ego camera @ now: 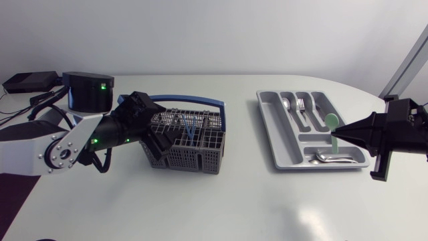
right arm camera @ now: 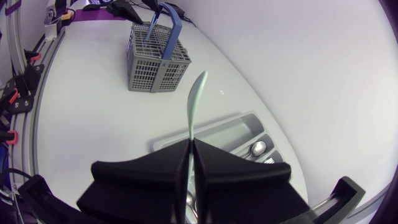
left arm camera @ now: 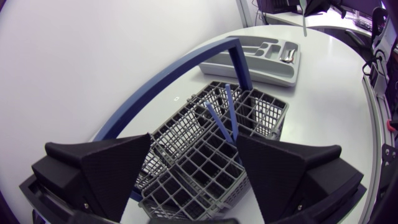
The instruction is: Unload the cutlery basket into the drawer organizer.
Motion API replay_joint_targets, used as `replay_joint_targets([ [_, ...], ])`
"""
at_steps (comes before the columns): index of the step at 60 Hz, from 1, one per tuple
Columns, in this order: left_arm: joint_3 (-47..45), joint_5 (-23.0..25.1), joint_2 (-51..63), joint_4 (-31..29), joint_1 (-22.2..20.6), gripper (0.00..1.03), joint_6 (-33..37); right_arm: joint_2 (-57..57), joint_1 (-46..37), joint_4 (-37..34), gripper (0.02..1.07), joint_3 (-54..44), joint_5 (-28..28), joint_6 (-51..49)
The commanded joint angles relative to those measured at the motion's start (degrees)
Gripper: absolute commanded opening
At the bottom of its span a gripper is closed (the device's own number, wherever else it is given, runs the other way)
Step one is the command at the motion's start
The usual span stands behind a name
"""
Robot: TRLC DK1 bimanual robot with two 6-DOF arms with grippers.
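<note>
The right gripper [right arm camera: 189, 148] is pinched tight on the handle of a pale green spoon [right arm camera: 195, 99]. The handle's end sticks out below the matte black wedge fingers, and the smooth bowl points away from them. In the head view it hangs over the 3 o'clock side of the grey moulded drawer organizer [ego camera: 267, 127], whose long compartments hold a shiny metal spoon [ego camera: 286, 104] and a fork [ego camera: 301, 104]. More metal pieces [ego camera: 334, 158] at its 5 o'clock corner overlap and are hard to tell apart. The left gripper [left arm camera: 195, 137] is spread wide above the grey mesh cutlery basket [left arm camera: 261, 115], with nothing between its fingers. The basket stands on the white table [ego camera: 221, 201] at 9 o'clock from the organizer, under an arched blue handle [left arm camera: 168, 81]. Thin blue utensil handles [left arm camera: 217, 124] stick up from its cells, their working ends hidden.
</note>
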Motion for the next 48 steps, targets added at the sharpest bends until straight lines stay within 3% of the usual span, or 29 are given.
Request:
replay_joint_targets([
  [1, -0.51, 1.9, 1.38, 1.06, 0.42, 0.96, -2.13, 0.54, -0.92, 0.12, 0.07, -0.03, -0.01, -2.67],
  [7, 0.02, 5.33, 1.56, 1.15, 0.59, 0.96, -4.33, 0.11, -1.09, 1.26, 0.07, -0.83, 0.87, -3.55],
  [20, 0.99, 7.35, 4.55, 3.08, 0.59, 0.89, -7.14, 0.54, -1.09, 7.33, 0.07, -4.25, 5.35, -6.98],
  [37, 1.51, 10.25, 6.39, 6.6, 1.12, 0.59, -10.4, 3.62, -3.29, 9.44, 0.07, -3.99, 6.41, -8.65],
  [44, 2.92, 15.0, 7.8, 6.6, 2.0, 0.48, -12.42, 4.32, -4.35, 9.44, 0.07, -3.81, 6.32, -9.26],
  [48, 3.62, 17.11, 8.41, 6.16, 2.0, 0.47, -13.12, 4.76, -4.87, 9.44, 0.07, -3.99, 6.32, -9.7],
])
